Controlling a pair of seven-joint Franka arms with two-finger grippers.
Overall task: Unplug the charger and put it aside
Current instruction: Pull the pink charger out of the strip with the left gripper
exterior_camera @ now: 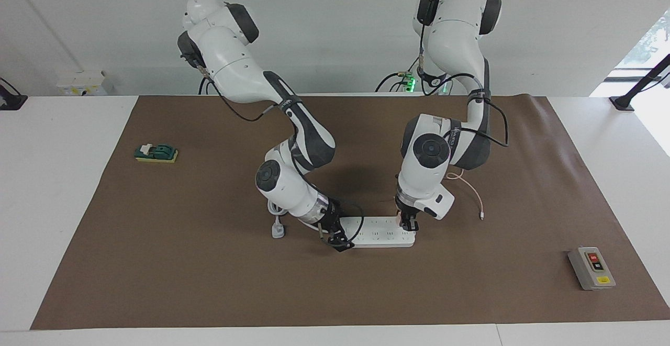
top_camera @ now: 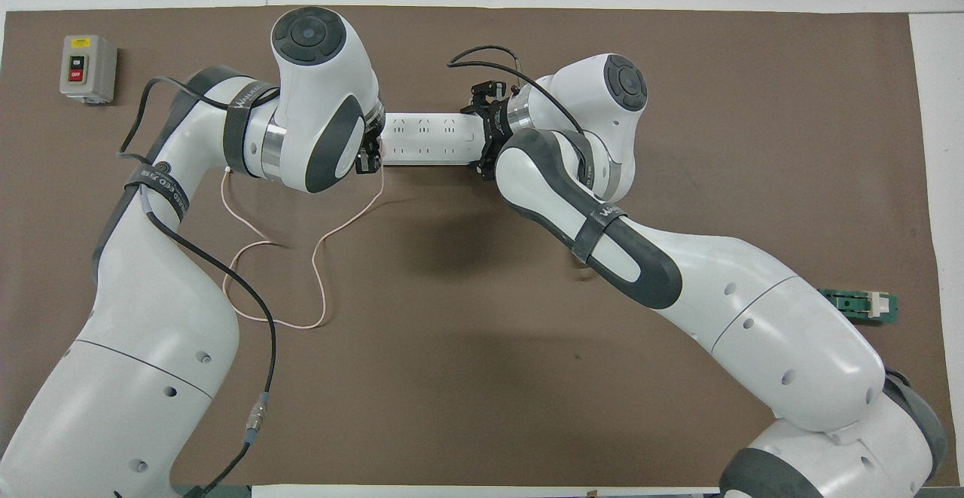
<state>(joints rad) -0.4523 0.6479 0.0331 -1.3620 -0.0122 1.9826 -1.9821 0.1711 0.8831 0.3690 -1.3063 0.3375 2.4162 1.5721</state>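
Charger [exterior_camera: 400, 216] sits plugged into the power strip [exterior_camera: 379, 232] at the strip's end toward the left arm, its thin pink cable [top_camera: 320, 257] trailing back toward the robots; left claw [exterior_camera: 408, 224] is closed tight on the charger body. Right claw [exterior_camera: 337, 241] is down at the strip's other end, apparently bracing it, with its fingers almost fully open. Judgement: pull straight up out of the socket, no twist, while the strip is held flat on the table [exterior_camera: 209, 283], then carry clear without snagging the cable.
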